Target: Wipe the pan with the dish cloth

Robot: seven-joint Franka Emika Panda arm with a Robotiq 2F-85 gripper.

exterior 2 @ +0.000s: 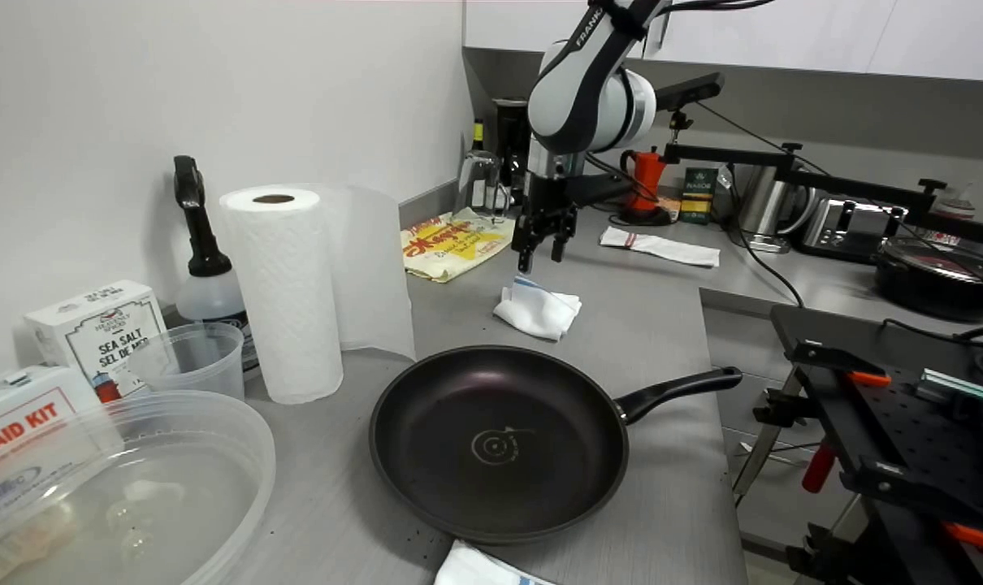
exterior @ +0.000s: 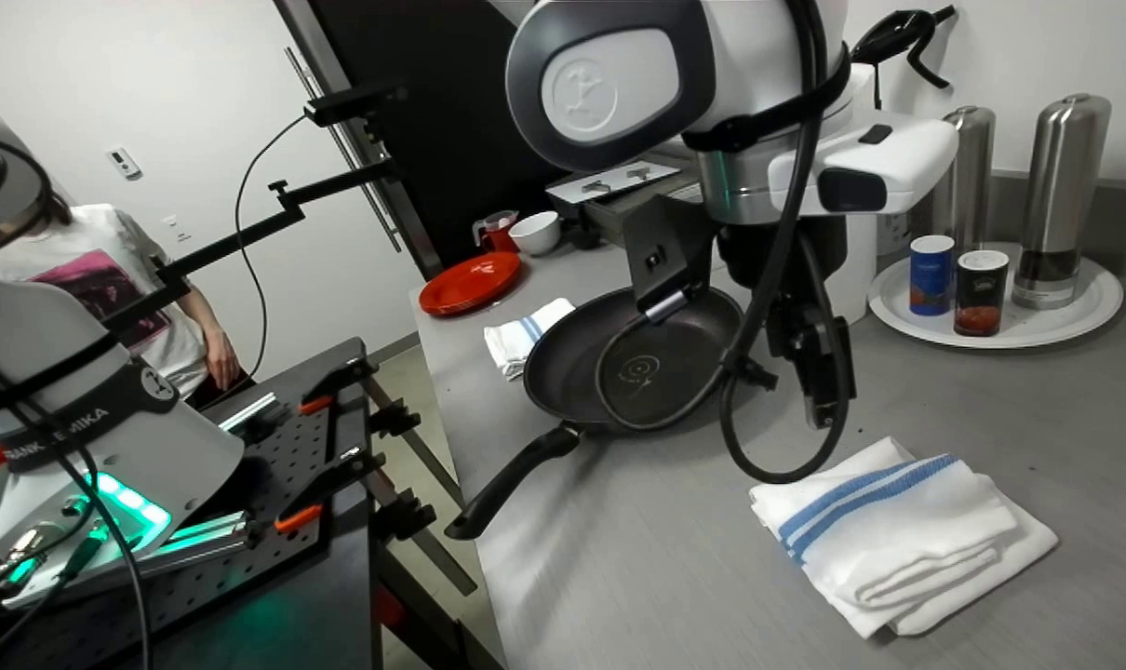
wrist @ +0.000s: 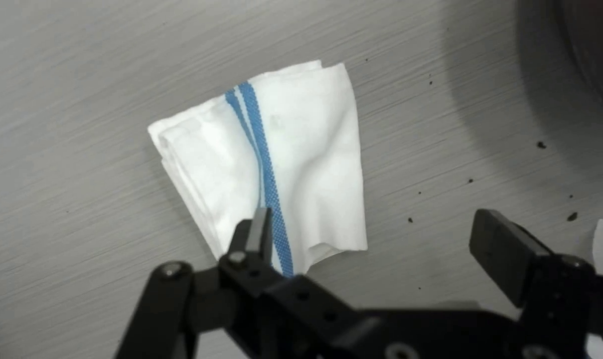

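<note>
Gripper [wrist: 374, 227]: ok so we're seeing it hanging above the dish cloth [wrist: 316, 149], apart from it, fingers [wrist: 503, 252] standing wide of each other, so it's looking fully released
Dish cloth: it's lying folded on the grey counter [exterior: 637, 558], well in from the robot-side edge, two blue stripes running across it, folds puffing up a bit
Pan [exterior 2: 500, 406]: sitting flat near the cloth, a gap showing between them, and we're looking into its black inside; handle [exterior 2: 674, 392] is pointing at that robot-side edge
Crumbs [wrist: 572, 216]: a few dark bits are lying between cloth and pan
Second cloth [exterior: 516, 342]: another blue-striped one is lying right by the pan, on the side away from the gripper; we're not managing to tell if they're touching
Paper towel roll [exterior 2: 284, 292]: standing upright toward the wall edge, a sheet trailing off it
White plate [exterior: 1098, 290]: sitting along the wall edge, carrying two shakers [exterior: 980, 298] and two steel mills [exterior: 1065, 186]
Red plates [exterior: 470, 282]: sitting by a robot-side corner of the counter
</note>
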